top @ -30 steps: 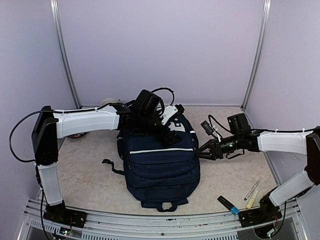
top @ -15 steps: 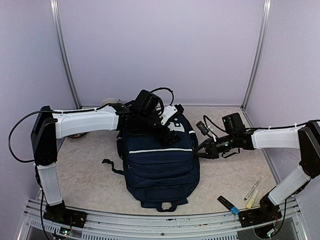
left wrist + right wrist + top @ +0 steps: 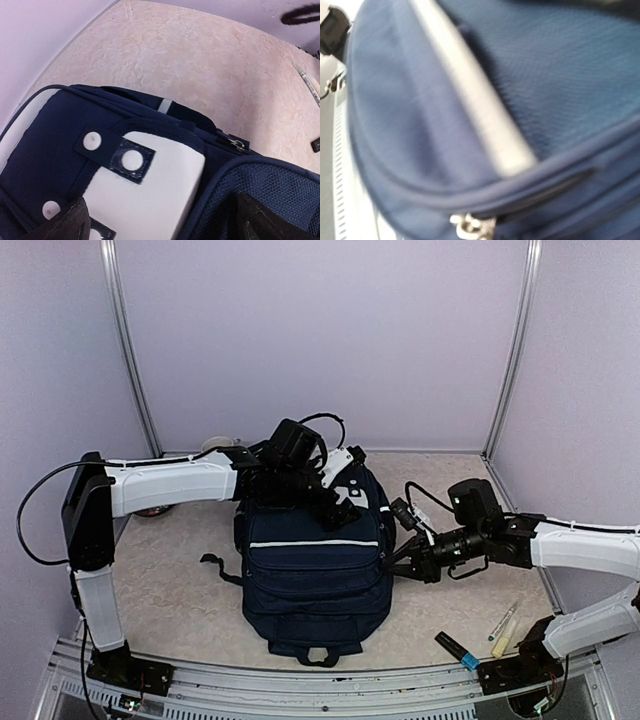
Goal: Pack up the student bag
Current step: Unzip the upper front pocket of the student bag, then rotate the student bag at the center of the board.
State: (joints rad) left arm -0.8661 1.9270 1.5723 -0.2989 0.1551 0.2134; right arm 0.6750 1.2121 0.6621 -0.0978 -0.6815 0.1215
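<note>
From my station the student bag point(image 3: 315, 570), a large dark navy fabric backpack, lies flat in the middle of the beige mottled table point(image 3: 180, 580), top end toward 12 o'clock and carry loop toward 6. A thin white stripe point(image 3: 318, 542) crosses its front above the stacked pockets, and a black strap trails off at 9 o'clock. The left wrist camera shows a white patch point(image 3: 155, 195) with navy tabs and pale snaps at the top end, and beside it at 3 o'clock the closed front pocket's dark, woven outer face.

The left gripper point(image 3: 338, 502) hovers over that top end with its fingers spread wide, one on each side of the patch and the pocket's edge. The right gripper point(image 3: 400, 562) is at the bag's 3 o'clock side, against the fabric. Its wrist view is a blur of navy cloth, the stripe and a metal zip pull point(image 3: 467, 227). The fingers look drawn close, but I cannot tell whether they are pinching anything.

At 5 o'clock on the table lie a black marker with a blue end point(image 3: 455, 650) and two pale pens point(image 3: 503, 625).

Compared with a second ago, the right forearm has swung toward 6 o'clock, its fingers no longer make an open V, and the bag has shifted slightly toward 9. The left arm has not moved.
</note>
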